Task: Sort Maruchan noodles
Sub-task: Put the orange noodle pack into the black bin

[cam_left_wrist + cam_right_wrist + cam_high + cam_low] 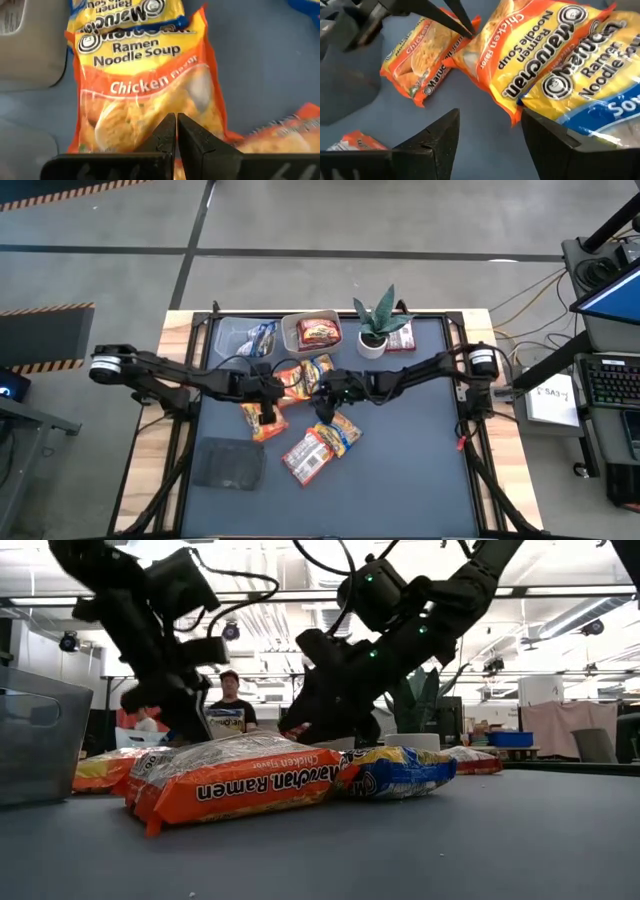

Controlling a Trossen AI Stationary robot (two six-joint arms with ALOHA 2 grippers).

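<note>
Across the dark counter (420, 480), several Maruchan noodles (318, 450) lie loose; two clear tubs (300, 335) hold a few. Left gripper (268, 392) fingers pressed together, right gripper (325, 402) fingers spread, both empty — most sorting remains.

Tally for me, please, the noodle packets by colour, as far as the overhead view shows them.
Orange packets: 3
Blue-yellow packets: 3
Dark red packets: 2
Total: 8 visible; any hidden under others cannot be counted.

Dark grey plastic tub (228, 463) lower left of mat; potted plant (377, 323) top centre; clear tubs (238, 338) upper left; person (229, 705) in background.
</note>
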